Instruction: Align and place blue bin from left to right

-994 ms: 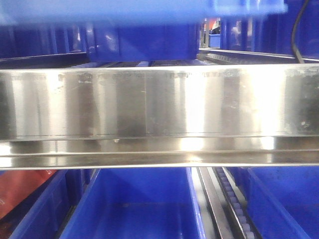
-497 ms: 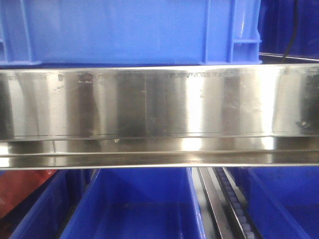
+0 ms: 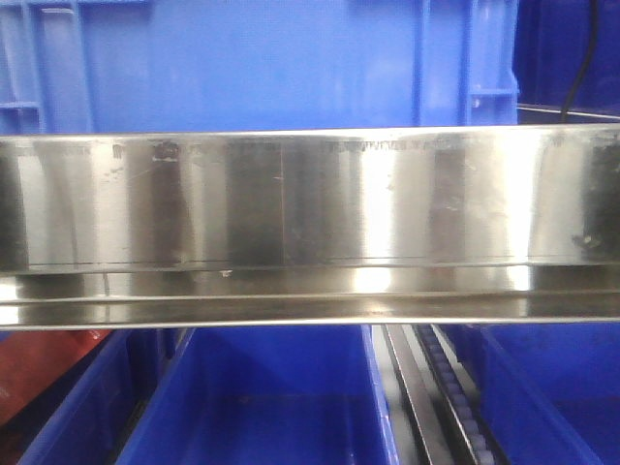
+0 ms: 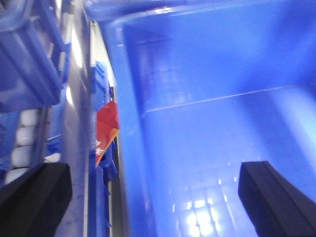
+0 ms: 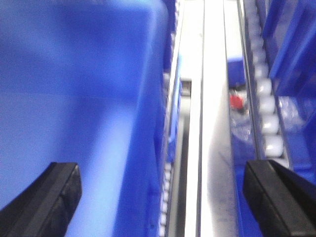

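The blue bin (image 3: 252, 68) fills the top of the front view, its smooth wall and raised ribs standing just behind the steel rail (image 3: 310, 203). In the left wrist view I look down into the blue bin (image 4: 212, 98). My left gripper (image 4: 155, 197) is open and straddles the bin's left wall, one finger outside and one inside. In the right wrist view the blue bin (image 5: 74, 74) takes up the left half. My right gripper (image 5: 160, 200) is open across the bin's right wall, touching nothing that I can see.
Below the rail sit more blue bins (image 3: 262, 397) and a roller track (image 3: 450, 387). A red object (image 4: 106, 126) lies beside the bin's left wall. A steel beam (image 5: 212, 123) and white rollers (image 5: 266, 113) run along the bin's right side.
In the front view the blue bin has come down from a blur at the top edge to fill the space above the rail, then shifted slightly right.
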Controlling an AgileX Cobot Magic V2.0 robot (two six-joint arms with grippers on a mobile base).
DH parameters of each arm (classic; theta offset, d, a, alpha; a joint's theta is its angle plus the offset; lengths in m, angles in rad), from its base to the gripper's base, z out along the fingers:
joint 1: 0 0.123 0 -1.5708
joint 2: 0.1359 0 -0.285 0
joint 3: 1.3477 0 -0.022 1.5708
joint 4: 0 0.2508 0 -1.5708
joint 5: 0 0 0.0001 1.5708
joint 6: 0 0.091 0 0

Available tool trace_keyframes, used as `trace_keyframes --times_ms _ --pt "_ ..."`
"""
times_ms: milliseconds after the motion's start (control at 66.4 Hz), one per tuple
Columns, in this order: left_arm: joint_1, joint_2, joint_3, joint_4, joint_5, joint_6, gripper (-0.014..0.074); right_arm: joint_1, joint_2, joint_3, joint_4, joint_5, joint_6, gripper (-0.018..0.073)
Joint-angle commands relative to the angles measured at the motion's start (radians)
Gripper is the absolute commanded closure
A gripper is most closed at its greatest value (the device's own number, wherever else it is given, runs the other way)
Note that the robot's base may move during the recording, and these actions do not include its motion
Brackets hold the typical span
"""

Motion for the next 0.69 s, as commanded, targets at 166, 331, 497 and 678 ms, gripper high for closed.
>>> trace_keyframes --times_ms 166,331,497,678 --pt "-0.005 -0.153 -0.009 -0.008 0.079 0.004 0.0202 -0.002 -0.189 -0.009 -0.011 0.105 0.001 0.0249" --pt "0.005 -0.216 -0.007 -0.008 0.168 0.004 0.0591 -0.002 -0.267 -0.009 -0.016 0.192 -0.024 0.0633" --pt "0.021 -0.277 0.073 -0.008 0.217 0.006 0.0707 -0.002 -0.342 0.063 -0.044 0.203 -0.032 0.0629" --pt "0.021 -0.491 0.406 -0.01 0.012 -0.005 0.0707 -0.002 -0.501 0.297 -0.055 0.095 -0.069 0.0629"
